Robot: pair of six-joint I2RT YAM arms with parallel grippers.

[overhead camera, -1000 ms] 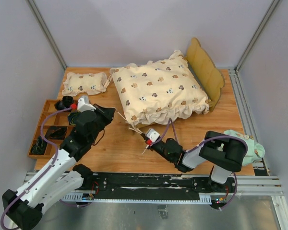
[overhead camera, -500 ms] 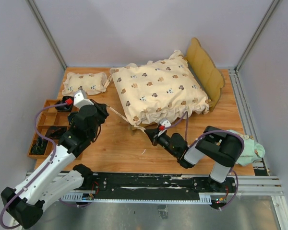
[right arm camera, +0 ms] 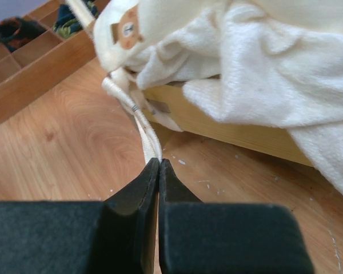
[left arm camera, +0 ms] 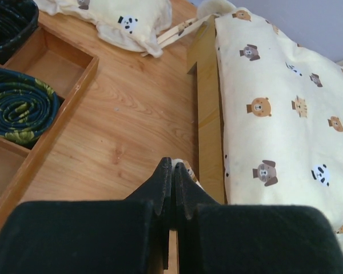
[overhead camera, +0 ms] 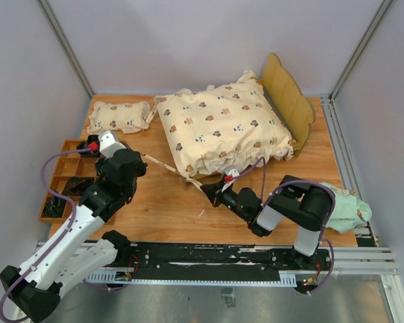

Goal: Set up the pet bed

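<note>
Entry 1. Listing the pet bed [overhead camera: 289,101] as sitting toward the far right of the bench [overhead camera: 168,212]. Wavy headboard standing upright at the right-hand end. Frame lying mostly buried under a cream bear-print quilt [overhead camera: 222,128], showing one light-wood side rail along the quilt's left edge in the left wrist view.

Entry 2. Placing the left claw [left arm camera: 171,171] just beside that rail, on the bed's left. Fingers pressing fully together, pinching the end of a long tie [overhead camera: 165,166] stretching from the tips to the bed's near corner.

Entry 3. Placing the right claw [right arm camera: 159,161] low at the bed's near corner, just in front of the frame. Fingers pressing fully together on a short tie [right arm camera: 144,134] hanging from the quilt's ruffle.

Entry 4. Listing alongside:
- a matching pillow [overhead camera: 119,116], lying at the far left
- a wooden tray [left arm camera: 68,105], sitting at the left edge and holding dark rolled items [left arm camera: 20,111]
- a pale green cloth [overhead camera: 347,205], resting at the right edge

Entry 5. Recording the surface as light wood grain, bearing a few pale specks near the bed corner. Noting plain grey walls and aluminium corner posts enclosing the space, and a black rail running along the near edge beneath the arm bases.
</note>
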